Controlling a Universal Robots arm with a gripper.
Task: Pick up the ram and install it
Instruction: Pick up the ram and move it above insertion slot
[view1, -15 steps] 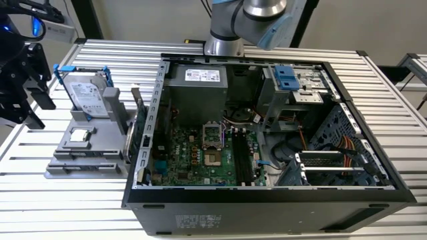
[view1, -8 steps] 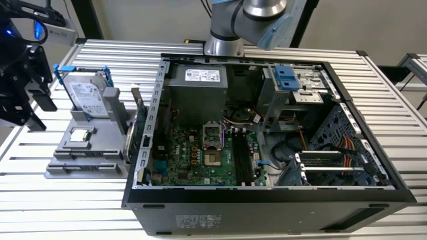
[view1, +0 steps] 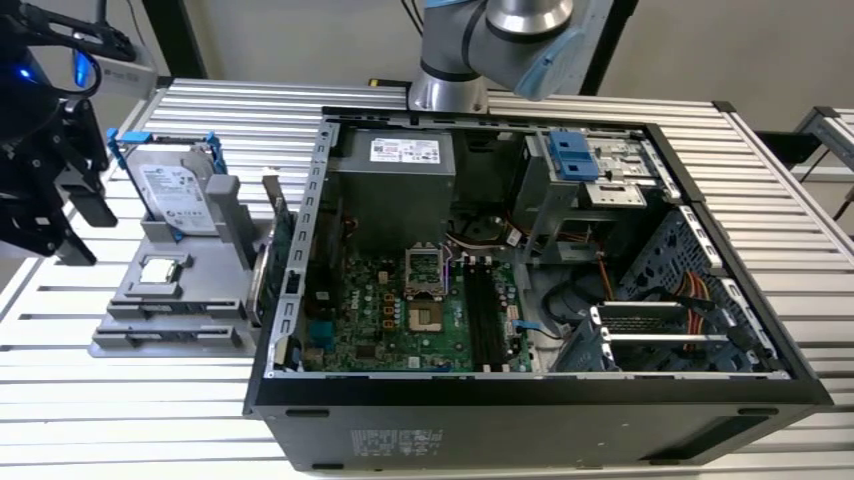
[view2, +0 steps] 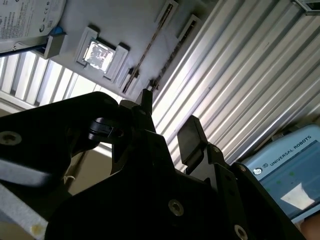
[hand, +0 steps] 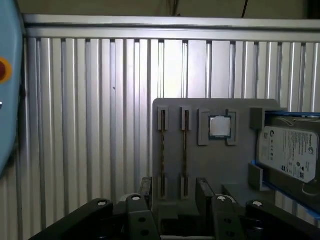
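Observation:
The ram shows edge-on as two thin brownish sticks (hand: 163, 152) (hand: 185, 152) seated in narrow slots of a grey parts holder (hand: 215, 165); the second wrist view also catches the ram (view2: 150, 47). My gripper (hand: 175, 195) hangs above the holder's slot end, open, with nothing between its black fingers (hand: 145, 191). It is also open in the second wrist view (view2: 167, 122). In the exterior view the gripper (view1: 80, 225) hovers at the far left, beside the holder (view1: 147, 300) and well apart from the open computer case (view1: 534, 400). Dark memory slots (view1: 481, 320) lie on the green motherboard (view1: 387, 320).
The holder also carries a silver hard drive (view1: 176, 190) (hand: 290, 152) in a blue frame and a square processor chip (view1: 160, 270) (hand: 219, 127). Everything rests on a ribbed aluminium table (view1: 107, 410). The arm's base (view1: 447, 85) stands behind the case. A blue-grey pendant (view2: 287, 170) lies nearby.

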